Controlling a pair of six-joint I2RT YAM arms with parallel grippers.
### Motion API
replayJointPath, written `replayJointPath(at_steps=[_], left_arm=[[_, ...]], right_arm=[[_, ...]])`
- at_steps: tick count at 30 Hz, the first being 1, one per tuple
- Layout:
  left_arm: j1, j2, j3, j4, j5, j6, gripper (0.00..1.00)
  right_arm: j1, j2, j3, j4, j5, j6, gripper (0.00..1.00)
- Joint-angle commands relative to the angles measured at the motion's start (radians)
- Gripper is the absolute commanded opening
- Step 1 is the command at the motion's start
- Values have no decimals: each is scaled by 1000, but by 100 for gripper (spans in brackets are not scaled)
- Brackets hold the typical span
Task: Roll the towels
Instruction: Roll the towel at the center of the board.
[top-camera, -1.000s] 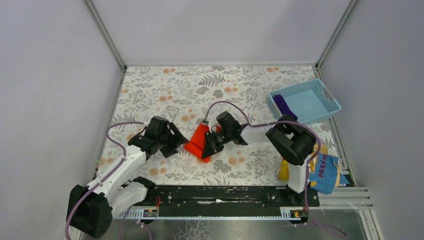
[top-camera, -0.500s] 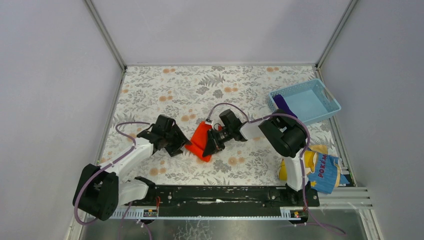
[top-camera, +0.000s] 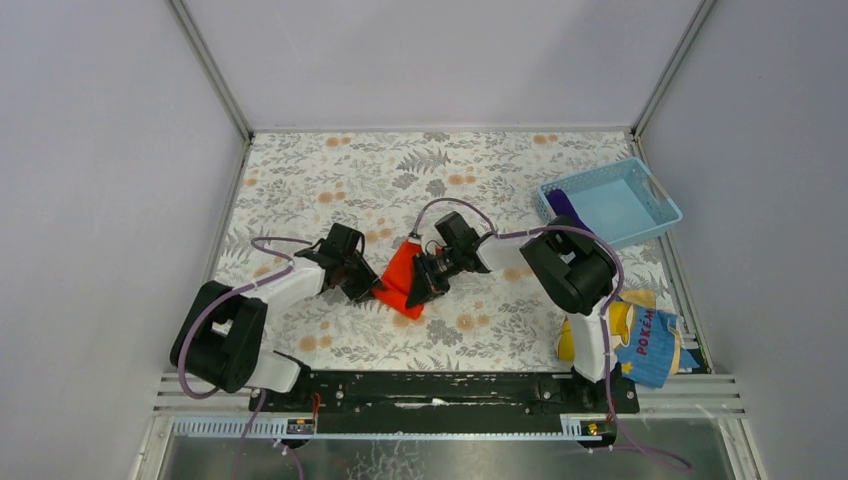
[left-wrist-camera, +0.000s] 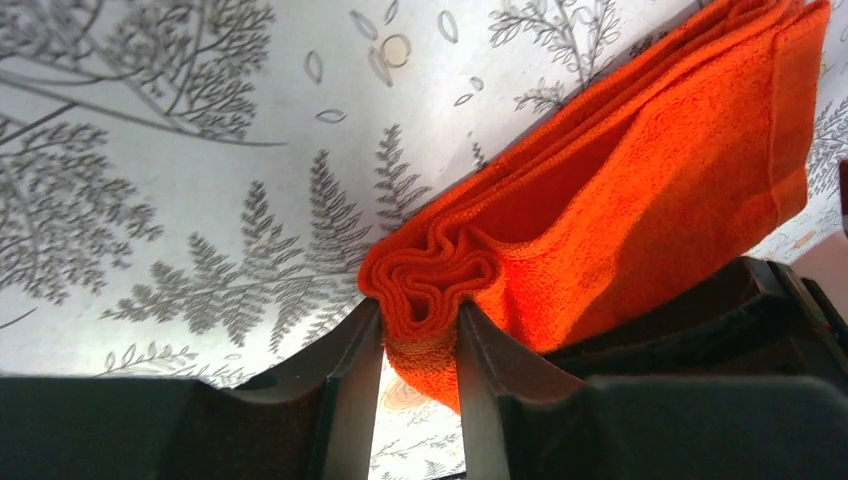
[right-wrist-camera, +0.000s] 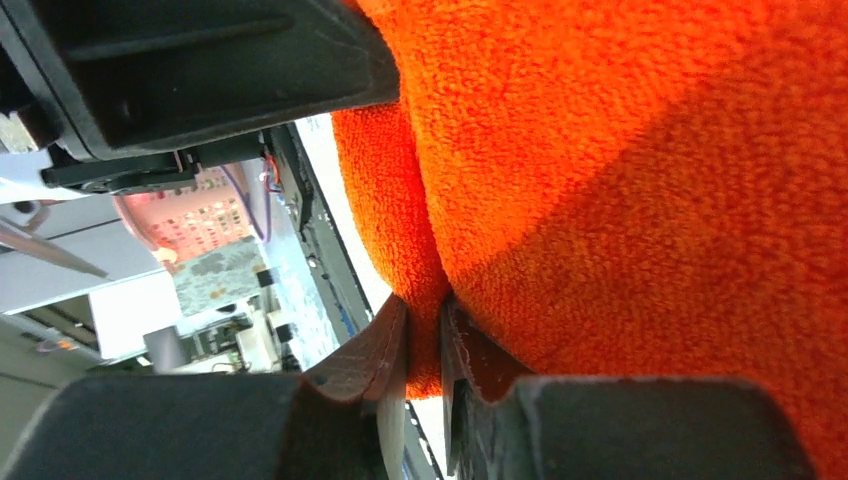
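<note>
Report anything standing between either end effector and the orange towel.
Nothing visible does. The left end effector is pinched shut on a bunched fold of the orange towel, and the right end effector is clamped on another edge of the same cloth. Both touch it directly.

Blue basket (top-camera: 628, 203) far rt on floral tbl cover (top-camera: 330, 180); printed cloth (top-camera: 650, 347) near rt.

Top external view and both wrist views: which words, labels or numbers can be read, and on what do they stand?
"POKEM": red letters on the yellow-and-blue cloth by the right arm's base; the word is cut off at the fold.
Wrist views: nothing readable, none on the orange-red towel.
</note>
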Motion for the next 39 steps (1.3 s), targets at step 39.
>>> replayJointPath(at_steps=[39], left_arm=[[4, 158, 74, -15, -60, 90, 30]], right_arm=[[454, -234, -49, -207, 1169, -787, 56]])
